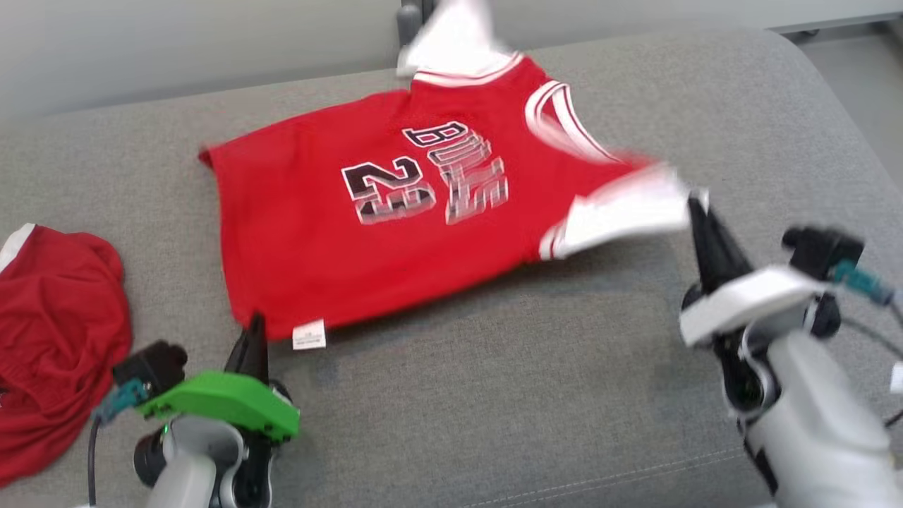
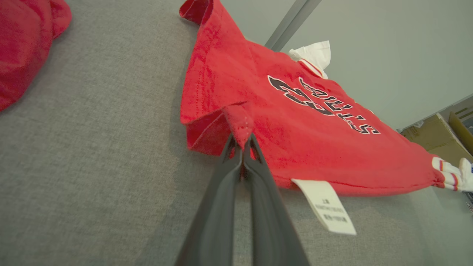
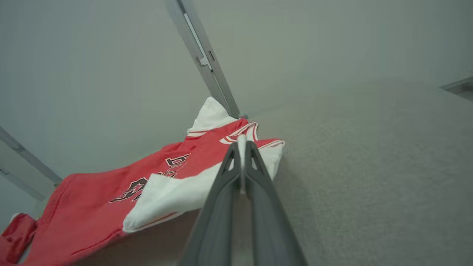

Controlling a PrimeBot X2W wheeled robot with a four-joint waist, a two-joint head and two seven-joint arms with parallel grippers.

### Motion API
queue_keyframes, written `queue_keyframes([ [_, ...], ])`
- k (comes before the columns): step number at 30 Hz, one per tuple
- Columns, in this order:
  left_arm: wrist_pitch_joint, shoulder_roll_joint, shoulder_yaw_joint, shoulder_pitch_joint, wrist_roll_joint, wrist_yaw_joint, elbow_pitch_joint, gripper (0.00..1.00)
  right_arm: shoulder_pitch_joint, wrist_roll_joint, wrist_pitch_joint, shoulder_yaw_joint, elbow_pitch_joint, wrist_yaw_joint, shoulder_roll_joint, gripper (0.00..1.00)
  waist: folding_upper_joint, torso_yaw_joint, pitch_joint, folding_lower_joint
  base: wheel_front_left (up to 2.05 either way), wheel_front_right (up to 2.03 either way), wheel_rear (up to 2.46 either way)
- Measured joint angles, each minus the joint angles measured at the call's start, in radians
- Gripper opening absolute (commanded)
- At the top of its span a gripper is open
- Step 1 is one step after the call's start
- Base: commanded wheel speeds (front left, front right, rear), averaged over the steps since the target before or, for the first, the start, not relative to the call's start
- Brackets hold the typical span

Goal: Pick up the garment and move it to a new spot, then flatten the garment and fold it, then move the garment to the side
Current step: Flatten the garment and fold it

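The garment (image 1: 367,233) is a red basketball jersey with white sleeves and black lettering, stretched above the grey cushion (image 1: 494,395). My left gripper (image 1: 252,326) is shut on its near hem corner by the white care label (image 1: 309,334); the left wrist view shows red fabric (image 2: 239,123) pinched at the fingertips. My right gripper (image 1: 698,201) is shut on the white sleeve (image 1: 621,212) at the right, and the right wrist view shows the white cloth (image 3: 242,142) between the closed fingers. The jersey (image 3: 111,192) hangs lifted and blurred on that side.
A second red garment (image 1: 56,339) lies bunched at the cushion's left edge, close to my left arm. The cushion's far edge meets a pale wall with a grey metal post (image 1: 413,21). Cardboard boxes (image 2: 439,136) stand beyond the cushion in the left wrist view.
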State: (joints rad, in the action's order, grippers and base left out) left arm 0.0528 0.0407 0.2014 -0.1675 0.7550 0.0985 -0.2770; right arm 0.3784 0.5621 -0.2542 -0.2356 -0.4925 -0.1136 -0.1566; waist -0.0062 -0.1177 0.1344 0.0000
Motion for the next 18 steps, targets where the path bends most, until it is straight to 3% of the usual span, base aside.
queue_keyframes([
  [5, 0.061, 0.0, -0.005, 0.031, 0.035, -0.003, -0.044, 0.0, -0.082, 0.015, 0.0, 0.03, 0.027, 0.0, 0.063, 0.0, 0.0, -0.008, 0.014, 0.0, 0.0, 0.0, 0.0],
  [18, 0.169, 0.002, -0.038, 0.049, 0.04, -0.056, -0.057, 0.0, -0.224, -0.066, 0.0, 0.021, 0.139, -0.009, 0.048, 0.0, 0.0, -0.041, -0.011, 0.0, 0.0, 0.0, 0.0],
])
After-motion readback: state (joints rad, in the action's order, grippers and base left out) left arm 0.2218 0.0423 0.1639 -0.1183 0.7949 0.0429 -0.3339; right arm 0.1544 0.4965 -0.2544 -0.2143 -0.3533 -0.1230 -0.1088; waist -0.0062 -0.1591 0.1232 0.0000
